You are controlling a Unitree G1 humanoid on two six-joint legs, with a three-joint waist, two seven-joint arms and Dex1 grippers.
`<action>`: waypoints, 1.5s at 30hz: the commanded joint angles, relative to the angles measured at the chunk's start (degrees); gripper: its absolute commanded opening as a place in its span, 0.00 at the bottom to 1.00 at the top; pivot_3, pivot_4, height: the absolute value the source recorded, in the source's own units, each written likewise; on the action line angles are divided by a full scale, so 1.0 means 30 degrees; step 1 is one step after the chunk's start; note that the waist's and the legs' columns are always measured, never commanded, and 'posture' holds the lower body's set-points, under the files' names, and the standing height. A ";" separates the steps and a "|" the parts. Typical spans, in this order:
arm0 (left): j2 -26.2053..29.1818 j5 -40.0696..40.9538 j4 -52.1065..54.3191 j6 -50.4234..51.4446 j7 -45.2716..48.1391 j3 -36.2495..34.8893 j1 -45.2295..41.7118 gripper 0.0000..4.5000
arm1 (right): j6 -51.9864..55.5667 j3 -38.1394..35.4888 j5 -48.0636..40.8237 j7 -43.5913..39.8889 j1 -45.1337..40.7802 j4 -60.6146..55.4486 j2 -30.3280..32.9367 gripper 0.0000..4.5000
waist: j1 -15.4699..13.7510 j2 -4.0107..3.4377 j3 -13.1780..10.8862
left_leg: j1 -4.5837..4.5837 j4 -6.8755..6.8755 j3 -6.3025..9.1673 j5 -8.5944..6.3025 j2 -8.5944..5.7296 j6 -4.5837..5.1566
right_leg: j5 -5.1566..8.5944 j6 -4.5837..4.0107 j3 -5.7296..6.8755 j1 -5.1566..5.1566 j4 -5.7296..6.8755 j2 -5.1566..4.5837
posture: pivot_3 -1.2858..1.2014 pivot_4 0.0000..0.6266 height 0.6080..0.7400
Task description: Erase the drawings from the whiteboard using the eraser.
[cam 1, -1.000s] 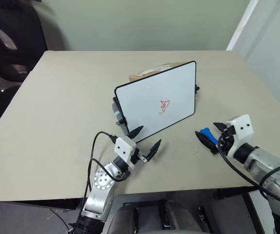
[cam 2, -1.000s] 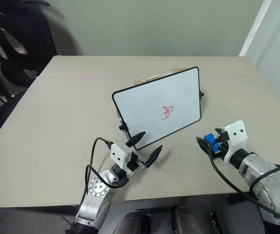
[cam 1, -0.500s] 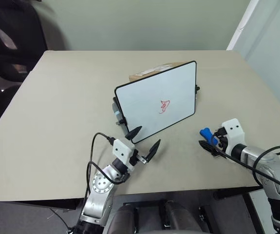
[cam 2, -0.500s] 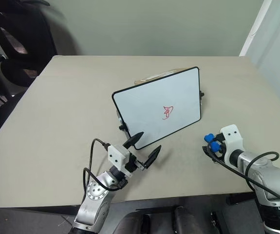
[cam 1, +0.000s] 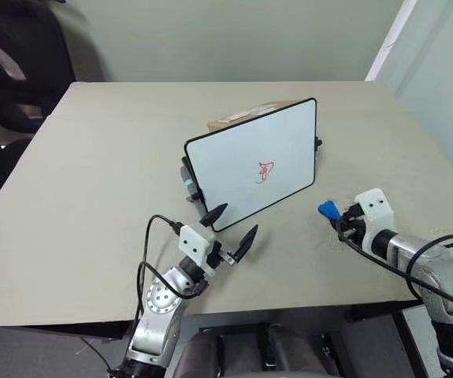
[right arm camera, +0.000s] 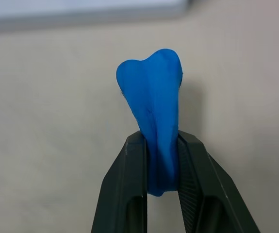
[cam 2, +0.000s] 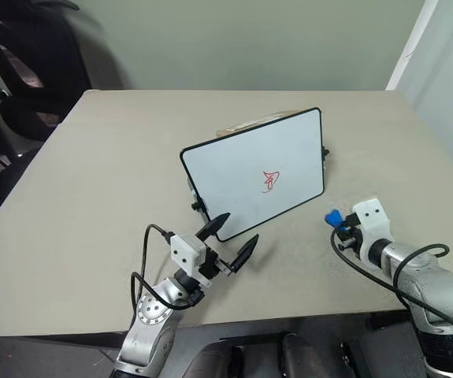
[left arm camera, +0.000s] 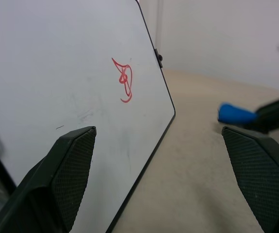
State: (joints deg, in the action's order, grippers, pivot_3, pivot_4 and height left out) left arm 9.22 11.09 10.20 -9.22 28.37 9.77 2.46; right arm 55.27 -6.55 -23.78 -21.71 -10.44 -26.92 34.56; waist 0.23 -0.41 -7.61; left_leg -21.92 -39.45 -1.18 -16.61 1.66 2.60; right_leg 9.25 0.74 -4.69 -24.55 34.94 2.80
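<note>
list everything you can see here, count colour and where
table: 1, beige, under everything
whiteboard: 1, white with a thin black rim, propped tilted at the table's middle
drawings: 1 scribble, red, on the whiteboard's face toward its right side
cardboard box: 1, brown, behind the whiteboard
eraser: 1, bright blue, held right of the whiteboard, above the table
office chair: 1, black, beyond the table's far left corner
left gripper: 1, black fingers, open, in front of the whiteboard's lower edge
right gripper: 1, black fingers, shut on the eraser
</note>
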 commanded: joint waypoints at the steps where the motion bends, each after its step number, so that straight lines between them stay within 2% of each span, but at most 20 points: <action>1: 0.0040 0.0143 0.0901 -0.0014 -0.0069 -0.0059 -0.0051 1.00 | -0.0742 -0.0595 -0.0581 0.0058 -0.1368 -0.1391 -0.0624 0.14 | 0.0043 0.0001 0.0000 | 0.0001 0.0000 0.0000 0.0000 0.0000 0.0000 | 0.0000 0.0000 0.0001 0.0002 -0.0002 0.0001 | 0.52 0.24 1.00; 10: 0.0092 0.0206 0.1017 0.0074 -0.0100 -0.0178 -0.0028 1.00 | -0.1176 0.1682 0.1041 0.1974 -0.5518 0.1203 -0.3595 0.14 | 0.0050 0.0000 0.0001 | 0.0005 -0.0014 0.0009 0.0000 0.0000 0.0003 | -0.0015 0.0004 0.0002 -0.0035 -0.0001 -0.0001 | 0.52 0.24 1.00; 13: 0.0094 0.0208 0.1161 0.0045 -0.0132 -0.0162 0.0085 1.00 | -0.1684 0.2356 0.1401 0.2048 -0.6107 0.2001 -0.4522 0.14 | 0.0031 0.0000 0.0000 | -0.0002 -0.0008 0.0008 -0.0001 0.0001 0.0003 | -0.0087 0.0120 0.0004 -0.0064 0.0002 -0.0002 | 0.52 0.24 1.00; 19: 0.0155 0.0241 0.1448 0.0121 -0.0245 -0.0250 0.0225 1.00 | -0.2363 0.2866 0.1445 0.1815 -0.6620 0.2778 -0.5683 0.14 | 0.0025 0.0000 0.0001 | -0.0007 -0.0013 0.0005 -0.0010 0.0000 0.0017 | -0.0122 0.0027 0.0003 -0.0069 -0.0009 -0.0005 | 0.52 0.24 1.00; 26: 0.0250 0.0376 0.1653 0.0204 -0.0403 -0.0454 0.0299 1.00 | -0.2534 0.4327 0.1730 0.1469 -0.5894 0.3613 -0.6652 0.14 | 0.0101 0.0001 0.0001 | -0.0008 0.0010 0.0003 -0.0010 0.0001 0.0008 | -0.0114 -0.0038 0.0004 -0.0069 0.0002 -0.0005 | 0.52 0.24 1.00; 32: 0.0342 0.0329 0.1707 0.0169 -0.0414 -0.0415 0.0345 1.00 | -0.2120 0.5805 0.2659 0.1338 -0.5260 0.4941 -0.6437 0.14 | 0.0215 0.0002 0.0002 | 0.0002 0.0007 0.0004 -0.0007 0.0002 0.0002 | -0.0086 -0.0067 0.0004 -0.0069 -0.0001 -0.0005 | 0.52 0.24 1.00; 38: 0.0365 0.0431 0.1721 0.0223 -0.0417 -0.0484 0.0274 1.00 | -0.2161 0.5426 0.2742 0.1107 -0.5207 0.4772 -0.6199 0.14 | 0.0236 0.0002 0.0001 | 0.0000 -0.0004 0.0005 0.0017 0.0001 -0.0026 | -0.0118 -0.0071 0.0002 -0.0058 0.0001 -0.0005 | 0.52 0.24 1.00; 45: 0.0420 0.0607 0.1701 0.0315 -0.0331 -0.0578 0.0179 1.00 | -0.2580 0.3173 0.2066 0.1208 -0.6877 0.4242 -0.6181 0.14 | 0.0249 0.0001 0.0000 | -0.0019 -0.0018 0.0007 0.0045 0.0000 -0.0030 | -0.0154 -0.0071 -0.0001 -0.0066 -0.0006 -0.0004 | 0.52 0.24 1.00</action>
State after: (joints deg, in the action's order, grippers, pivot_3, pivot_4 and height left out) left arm 10.39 12.14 12.69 -8.23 27.26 8.30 3.49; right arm 49.01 5.78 -16.55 -18.00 -28.97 -11.69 15.91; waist 0.97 -0.41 -7.61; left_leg -21.99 -39.50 -1.16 -16.48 1.67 2.51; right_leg 8.79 0.52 -4.69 -24.75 34.92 2.78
